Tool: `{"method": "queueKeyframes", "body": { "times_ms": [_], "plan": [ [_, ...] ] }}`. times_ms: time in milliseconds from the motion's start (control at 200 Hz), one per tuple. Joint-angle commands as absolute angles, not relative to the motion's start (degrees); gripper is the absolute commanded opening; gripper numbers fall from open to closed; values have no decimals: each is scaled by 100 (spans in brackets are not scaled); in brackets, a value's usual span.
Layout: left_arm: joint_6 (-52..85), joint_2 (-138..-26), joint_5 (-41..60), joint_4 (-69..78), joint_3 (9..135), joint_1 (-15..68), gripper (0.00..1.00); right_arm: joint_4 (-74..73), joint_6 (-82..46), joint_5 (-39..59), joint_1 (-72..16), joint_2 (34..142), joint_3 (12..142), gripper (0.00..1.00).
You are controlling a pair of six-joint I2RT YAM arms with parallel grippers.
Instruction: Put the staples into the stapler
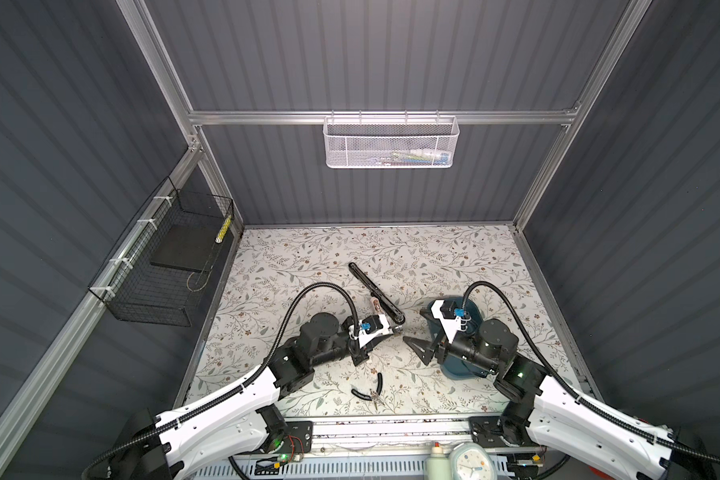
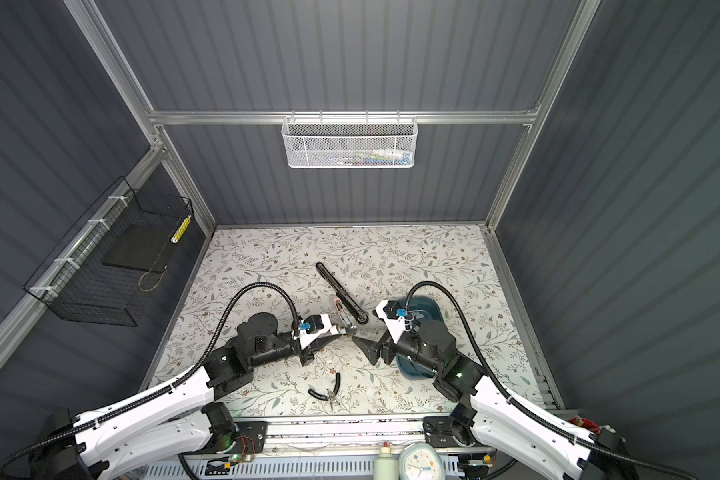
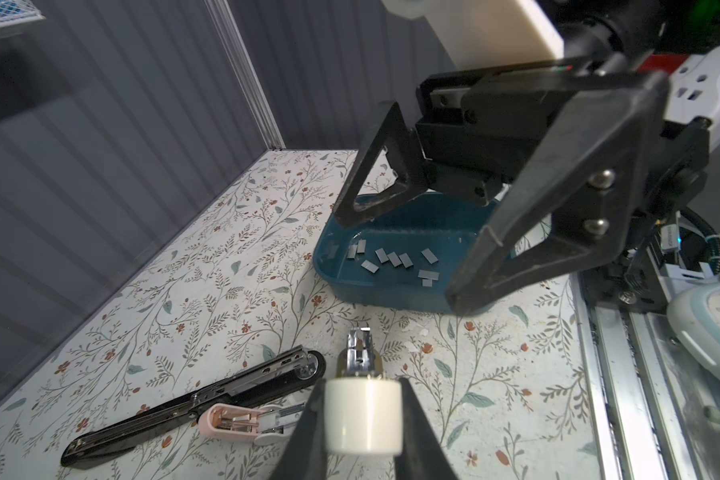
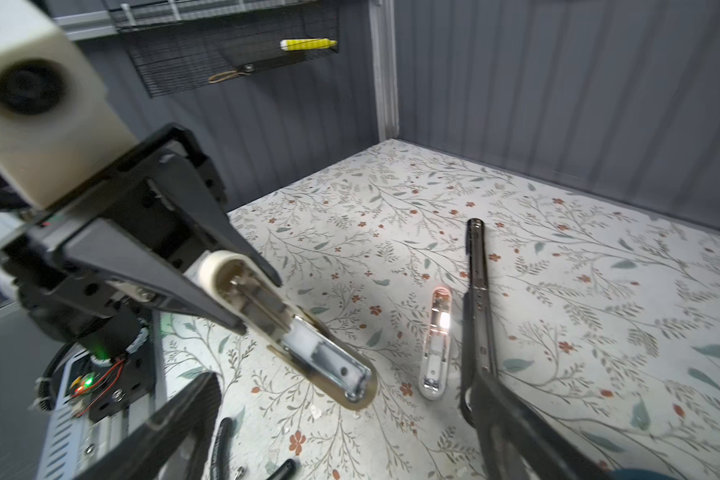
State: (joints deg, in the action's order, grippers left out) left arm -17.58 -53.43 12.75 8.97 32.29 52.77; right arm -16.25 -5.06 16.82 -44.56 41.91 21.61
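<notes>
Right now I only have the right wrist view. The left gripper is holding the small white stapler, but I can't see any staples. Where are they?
Observer: The left wrist view shows them. The staples lie loose and flat in a blue tray on the table.
Operator: Where is that tray relative to my right gripper?
Observer: In both top views the tray sits beneath the right arm. The right gripper hangs open at about the tray's edge, on the side toward the middle of the table, so the staples are back under the arm rather than ahead of the gripper.
</notes>
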Motion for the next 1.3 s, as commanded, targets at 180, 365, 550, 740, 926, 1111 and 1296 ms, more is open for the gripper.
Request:
{"method": "queueKeyframes", "body": {
  "times_ms": [180, 365, 550, 740, 926, 1111, 1296],
  "plan": [
    [-2039, -5631, 2177, 683, 3682, 5269, 0, -1432, -3, 2706, -4466, 4570, 2326, 89],
    [-2160, -5879, 2627, 393, 3925, 5275, 0, -1424, 83, 2873, -4466, 4746, 2357, 88],
    [-2191, -5863, 2847, 282, 3975, 5278, 0, -1307, 182, 2857, -4465, 4694, 2301, 86],
    [-2218, -5829, 2985, 277, 3967, 5277, 0, -1265, 272, 2854, -4473, 4667, 2268, 80],
    [-2274, -5919, 3205, 169, 4050, 5275, 0, -1318, 259, 2919, -4465, 4796, 2318, 78],
    [-2283, -6013, 3296, 75, 4142, 5277, 0, -1275, 250, 3093, -4465, 4989, 2412, 75],
    [-2287, -5992, 3283, 58, 4148, 5274, 0, -1296, 281, 3377, -4471, 5002, 2414, 55]
  ]
}}
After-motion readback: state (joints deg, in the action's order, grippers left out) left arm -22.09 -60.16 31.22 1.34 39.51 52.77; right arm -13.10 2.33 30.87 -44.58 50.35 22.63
